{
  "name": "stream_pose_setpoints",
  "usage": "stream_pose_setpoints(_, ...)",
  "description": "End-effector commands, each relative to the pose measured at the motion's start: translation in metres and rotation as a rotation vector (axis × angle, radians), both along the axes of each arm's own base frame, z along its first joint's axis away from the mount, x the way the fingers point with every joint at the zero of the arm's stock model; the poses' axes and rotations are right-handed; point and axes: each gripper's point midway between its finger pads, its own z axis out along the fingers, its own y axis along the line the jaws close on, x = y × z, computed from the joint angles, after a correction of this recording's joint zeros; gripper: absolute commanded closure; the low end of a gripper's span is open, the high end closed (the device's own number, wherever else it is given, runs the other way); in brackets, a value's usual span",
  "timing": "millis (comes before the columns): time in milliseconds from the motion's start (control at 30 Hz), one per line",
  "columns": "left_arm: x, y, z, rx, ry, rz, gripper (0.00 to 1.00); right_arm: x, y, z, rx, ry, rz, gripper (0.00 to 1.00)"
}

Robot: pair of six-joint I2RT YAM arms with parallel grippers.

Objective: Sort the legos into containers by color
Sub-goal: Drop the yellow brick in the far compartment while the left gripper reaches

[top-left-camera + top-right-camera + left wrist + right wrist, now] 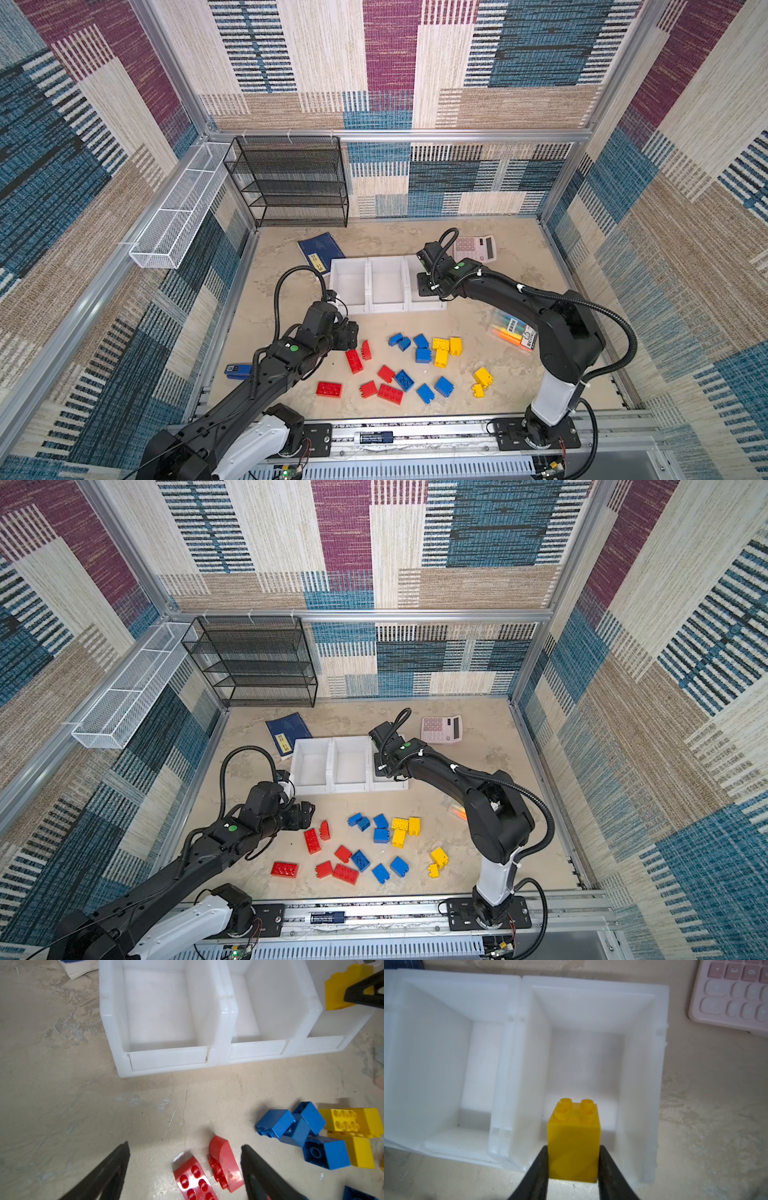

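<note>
At left of surface [532,257]: left gripper [185,1145] jaws wide, empty, low over curved red brick [225,1163] and studded red brick [195,1178].
Centre: containers [386,308] in row; left and middle ones empty. Loose legos [422,355] on surface in front.
At right: right gripper [573,1148] clamped on yellow brick [574,1126], at front edge of right-hand container [639,1084].
Judgement: carry brick further over container floor, clear of front wall, before release. Open fully, withdraw straight up. Reserve this container for yellow.

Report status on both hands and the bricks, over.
Left hand open, at red curved brick. Right hand shut on yellow brick, above end bin. Bin empty, nothing blocking.
</note>
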Motion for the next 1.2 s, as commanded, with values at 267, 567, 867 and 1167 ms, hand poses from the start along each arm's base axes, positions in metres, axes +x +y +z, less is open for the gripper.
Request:
stream_pose_setpoints(267, -0.005, -0.031, -0.004, 0.010, 0.050, -0.116, 0.15, 0.001, 0.003, 0.025, 0.063, -0.049, 0.015, 0.36)
stream_pose_setpoints(567, -0.009, -0.092, -0.013, 0.104, 0.091, -0.345, 0.19, -0.038, -0.038, 0.033, 0.114, -0.043, -0.075, 0.36)
stream_pose_setpoints(867, -0.009, -0.121, -0.038, 0.181, 0.174, -0.474, 0.37, -0.073, -0.064, 0.019, 0.137, -0.004, -0.140, 0.36)
stream_pose_setpoints(1167, -0.007, -0.131, -0.058, 0.232, 0.223, -0.552, 0.51, -0.078, -0.070, 0.016, 0.149, 0.003, -0.166, 0.36)
